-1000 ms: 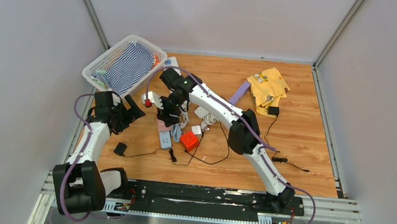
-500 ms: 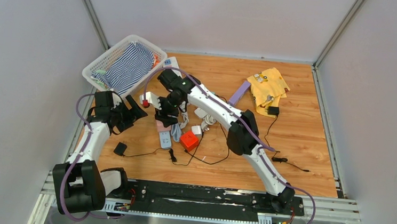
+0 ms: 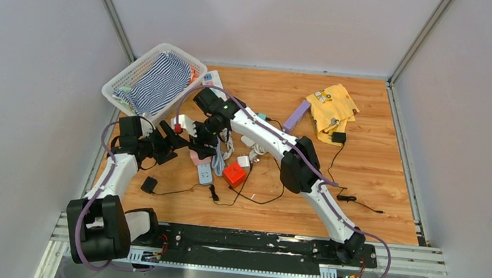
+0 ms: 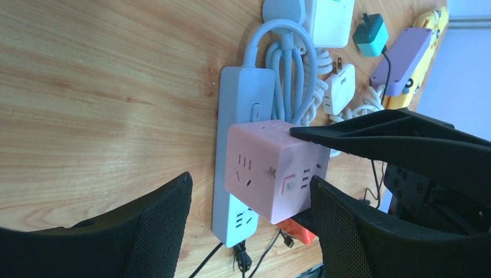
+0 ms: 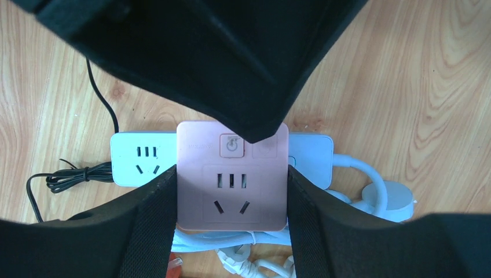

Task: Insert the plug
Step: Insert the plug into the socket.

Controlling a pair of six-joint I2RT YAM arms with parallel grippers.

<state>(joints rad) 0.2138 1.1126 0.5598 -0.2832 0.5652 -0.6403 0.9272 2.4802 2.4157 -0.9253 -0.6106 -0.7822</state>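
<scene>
Pink socket cube (image 5: 231, 200) in end effector (image 5: 231, 188), power strip (image 5: 142, 157) beneath

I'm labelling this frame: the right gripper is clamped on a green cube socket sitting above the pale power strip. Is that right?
The colour is wrong: the cube socket is pink, not green. In the right wrist view the right gripper clamps it on both sides, above the pale power strip.

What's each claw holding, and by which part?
Right claw grips the pink cube by two opposite sides. Left claw is open, holding nothing.

Matt pink plastic cube (image 5: 231, 185), wood-grain table (image 5: 405, 69)
</scene>
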